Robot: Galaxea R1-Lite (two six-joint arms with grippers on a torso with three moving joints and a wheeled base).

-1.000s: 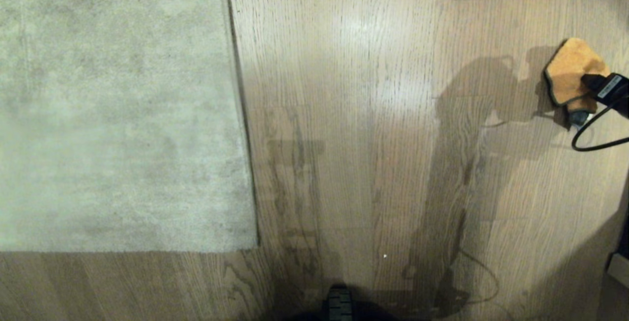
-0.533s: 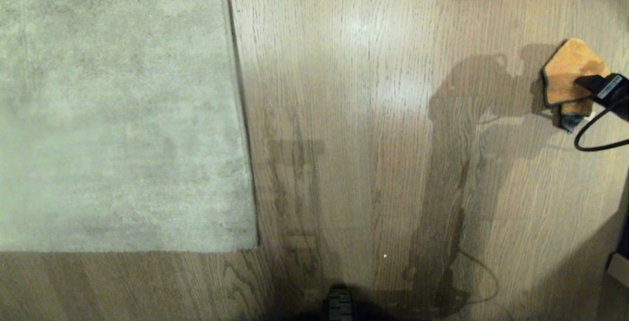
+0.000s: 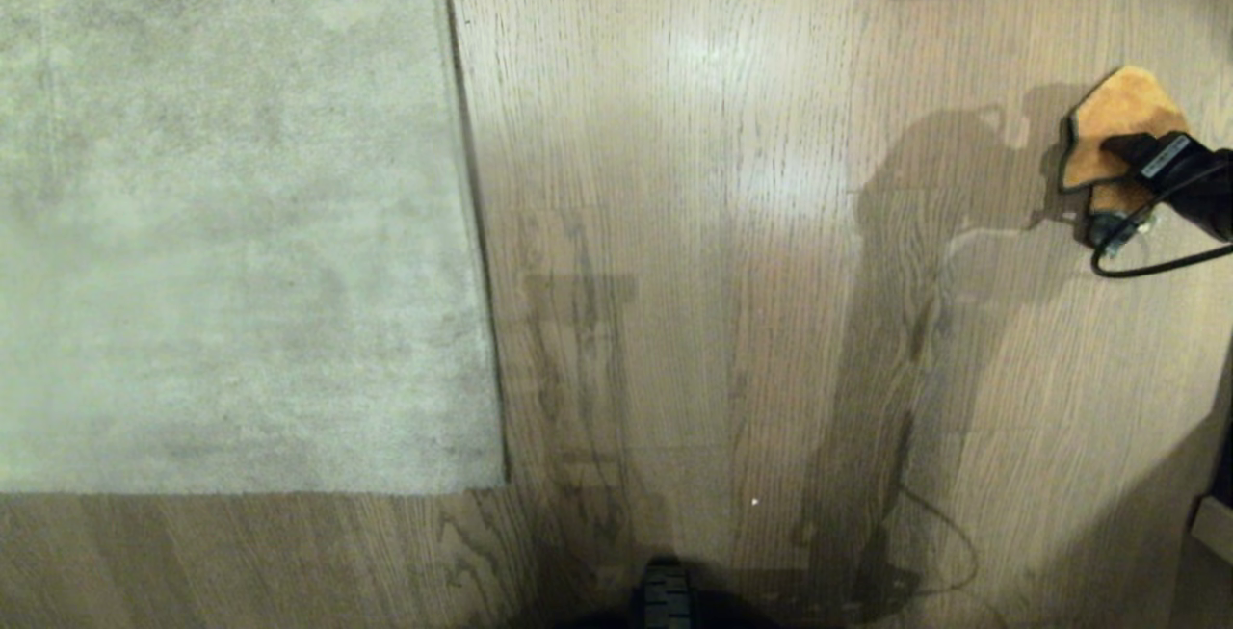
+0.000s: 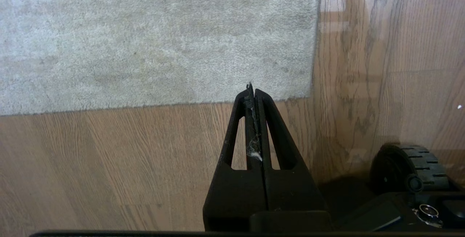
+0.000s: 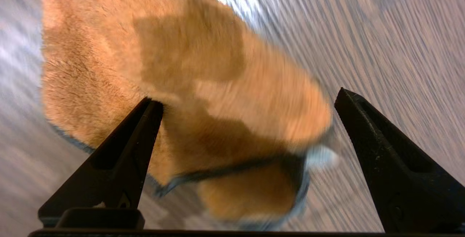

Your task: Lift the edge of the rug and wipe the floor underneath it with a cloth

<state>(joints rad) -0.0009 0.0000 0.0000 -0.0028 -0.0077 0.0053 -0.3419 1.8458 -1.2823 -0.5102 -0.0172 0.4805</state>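
Right pincer (image 5: pixel 247 99) – spread wide over the cloth (image 5: pixel 189 95) at 2 o'clock – should straddle a thick fold, then clamp; left pincer (image 4: pixel 251 92) clenched, idle.

I see the floor (image 3: pixel 694 224) under me, made of long wood boards with dark lines and a soft shine. A big grey rug (image 3: pixel 231 205) lies flat on it, out at my ten o'clock. The rug edge (image 3: pixel 474 224) runs straight away from me, and its corner sits near me at eleven o'clock. A small fluffy orange cloth (image 3: pixel 1108 133) lies on the boards at my two o'clock, well apart from the rug. It is folded over, with a dark trim.
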